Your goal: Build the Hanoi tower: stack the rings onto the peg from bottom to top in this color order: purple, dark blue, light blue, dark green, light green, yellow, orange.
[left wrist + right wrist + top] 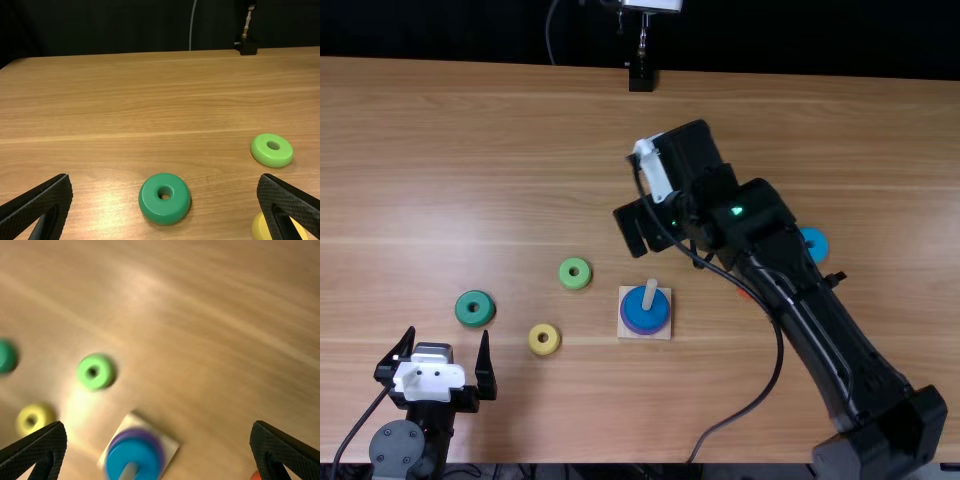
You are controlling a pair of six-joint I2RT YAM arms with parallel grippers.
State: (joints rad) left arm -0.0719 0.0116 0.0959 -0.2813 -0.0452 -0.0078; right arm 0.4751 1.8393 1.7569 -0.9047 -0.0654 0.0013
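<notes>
1. Top view: two grippers. The right gripper (665,240) is just past 12 o'clock from the peg (650,292), with 12 at the table's far side. Its two fingers are wide apart.
2. The left gripper (448,332) is near 9 o'clock from the peg. Its two fingers are wide apart too.
3. There is one peg. It is pale, and it stands up from one square wood base (624,333).
4. Two rings are on the peg: one purple ring (134,432) at the bottom and one dark blue ring (638,316) right on top of it.
5. Five rings are off the peg, on the table (470,200). One light green ring (564,272) is at 10 o'clock from the peg. One yellow ring (535,345) is between 8 and 9. One dark green ring (463,310) is at 9, farther out, near the left gripper.
6. One orange ring (255,476) is near 3 o'clock, and one light blue ring (822,247) is just past 2, farther out. The right arm covers part of each in the top view.
7. That makes seven rings, one of each color.
8. One black block (640,80) is at 12 o'clock, at the table's far edge.
</notes>
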